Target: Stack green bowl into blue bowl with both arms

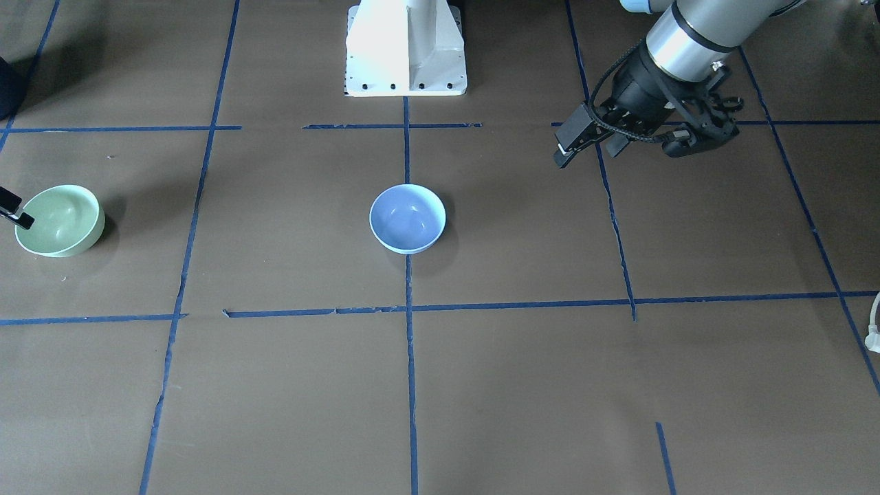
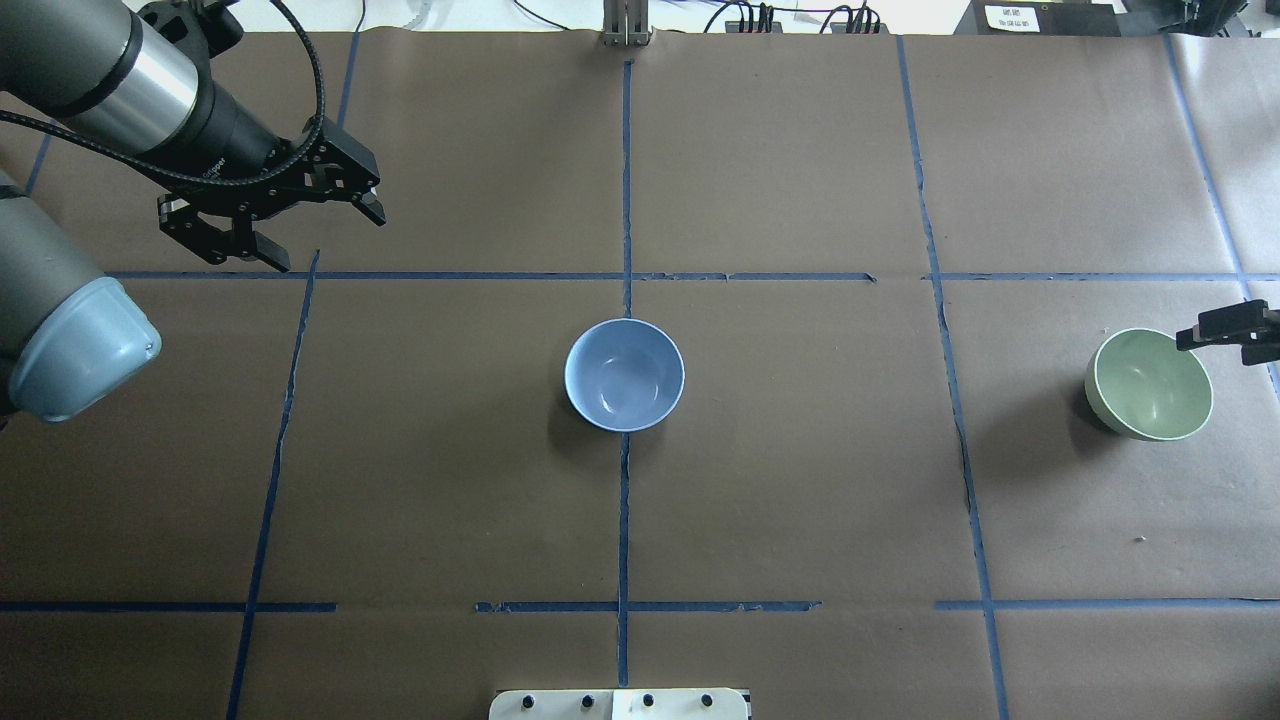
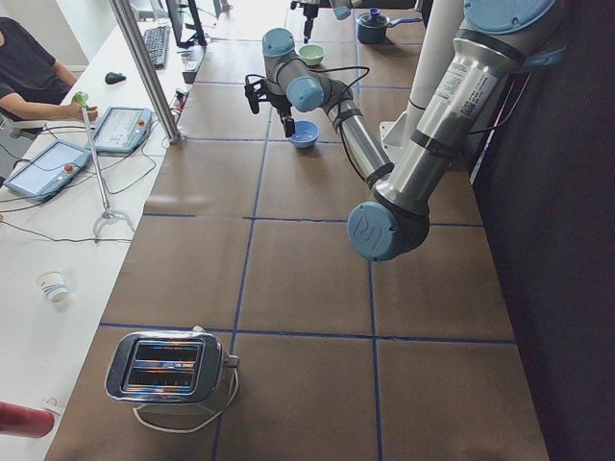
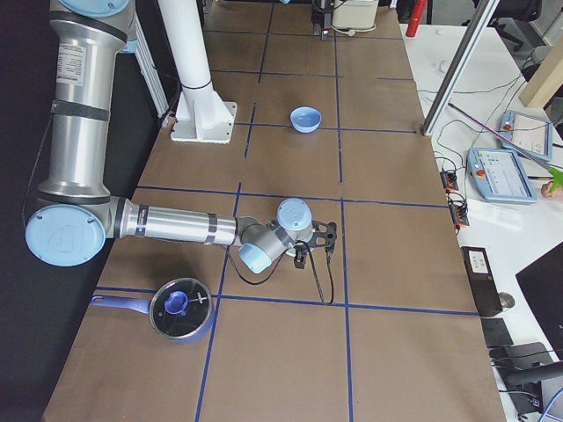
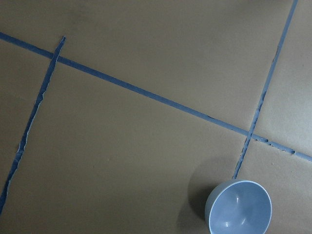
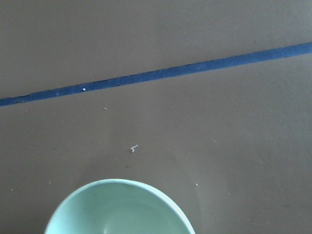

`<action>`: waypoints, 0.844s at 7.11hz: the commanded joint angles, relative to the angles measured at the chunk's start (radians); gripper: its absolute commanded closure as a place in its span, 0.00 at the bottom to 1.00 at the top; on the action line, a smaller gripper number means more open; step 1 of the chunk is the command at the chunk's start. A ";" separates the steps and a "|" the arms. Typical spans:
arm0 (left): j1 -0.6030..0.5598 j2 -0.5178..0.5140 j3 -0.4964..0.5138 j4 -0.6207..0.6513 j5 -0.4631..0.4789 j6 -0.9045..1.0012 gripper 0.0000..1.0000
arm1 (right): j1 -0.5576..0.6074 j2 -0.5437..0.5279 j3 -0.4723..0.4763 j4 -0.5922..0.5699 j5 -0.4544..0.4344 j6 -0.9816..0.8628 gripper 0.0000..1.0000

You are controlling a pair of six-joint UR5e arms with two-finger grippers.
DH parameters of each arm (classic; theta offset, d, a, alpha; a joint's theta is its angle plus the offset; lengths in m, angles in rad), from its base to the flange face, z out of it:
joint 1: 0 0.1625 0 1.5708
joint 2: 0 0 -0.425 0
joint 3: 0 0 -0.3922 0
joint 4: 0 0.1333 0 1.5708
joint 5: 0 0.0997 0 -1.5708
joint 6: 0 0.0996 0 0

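The blue bowl [image 2: 624, 374] stands upright and empty at the table's centre; it also shows in the left wrist view [image 5: 239, 207]. The green bowl [image 2: 1150, 384] stands upright far out on my right side. My left gripper [image 2: 325, 240] hangs open and empty above the table, far left and beyond the blue bowl. My right gripper [image 2: 1240, 338] is only partly in view at the frame's edge, with one finger [image 2: 1215, 328] over the green bowl's far rim; it looks open and holds nothing. The right wrist view shows the green bowl's rim [image 6: 119, 207] just below.
The white pedestal base [image 1: 405, 48] stands at the robot's edge. A blue pot with a lid [image 4: 180, 308] sits near the right arm's end of the table. A toaster [image 3: 168, 365] sits at the left end. Blue tape lines divide the brown table.
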 commanded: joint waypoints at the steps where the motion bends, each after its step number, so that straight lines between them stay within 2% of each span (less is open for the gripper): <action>1: -0.004 0.001 -0.001 0.002 0.001 0.004 0.00 | -0.034 -0.002 -0.032 0.021 -0.016 0.004 0.00; 2: -0.004 0.001 -0.001 0.001 0.003 0.004 0.00 | -0.035 0.000 -0.032 0.021 -0.016 0.005 0.15; 3: -0.004 0.001 -0.001 0.001 0.001 0.004 0.00 | -0.037 -0.002 -0.034 0.021 -0.016 0.005 0.58; 4: -0.004 0.001 -0.001 0.001 0.003 0.004 0.00 | -0.040 -0.003 -0.034 0.021 -0.016 0.002 0.83; 5: -0.004 0.002 -0.001 0.001 0.003 0.004 0.00 | -0.041 -0.002 -0.032 0.022 -0.010 0.001 0.99; 6: -0.004 0.002 -0.001 0.001 0.003 0.004 0.00 | -0.041 0.000 -0.029 0.022 -0.007 0.004 1.00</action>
